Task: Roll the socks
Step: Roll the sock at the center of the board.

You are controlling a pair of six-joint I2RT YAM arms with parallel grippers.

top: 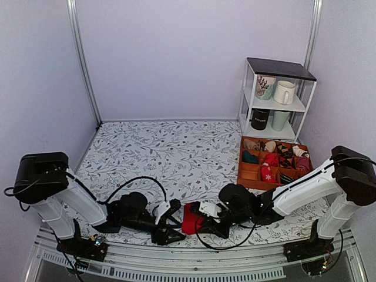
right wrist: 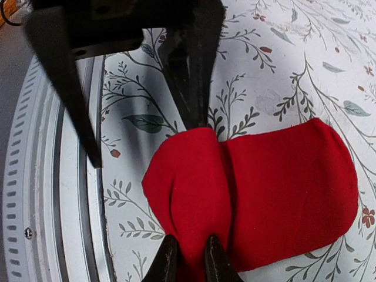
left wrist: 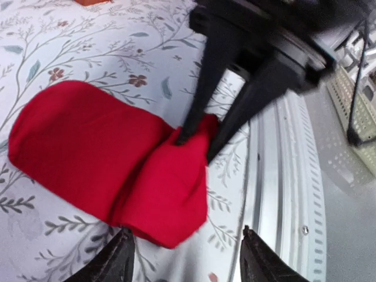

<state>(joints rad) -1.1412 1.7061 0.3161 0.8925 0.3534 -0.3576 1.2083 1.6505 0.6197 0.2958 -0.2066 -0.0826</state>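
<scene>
The plain bright red soft cloth socks (right wrist: 282,188) lie on the white flowery cloth surface (top: 164,153). They are at its near edge, in the middle, between the two arms. They are just beside the grey metal rail (left wrist: 282,176) that runs along that edge.

The right fingers (right wrist: 169,261) are pressed together on a fold of red cloth at the near end of the socks. That end is bunched up into a soft hump. The rest lies flat and reaches toward the far side. The left fingers (left wrist: 120,261) are wide apart and hold nothing. They sit low, close to the bunched end, and point at it.

The socks look very light and floppy. They will not break, and they bend any way they are pushed. They probably will not hold a shape by themselves, so a roll may fall open if it is let go too soon.

The best place to take hold looks like the bunched near end, where the cloth is thick. A pinch there should catch all the layers. A pinch on the flat part may catch only the top layer, or the cloth surface below. The flat far part may slide when the roll is turned, so it likely needs pressing down.
</scene>
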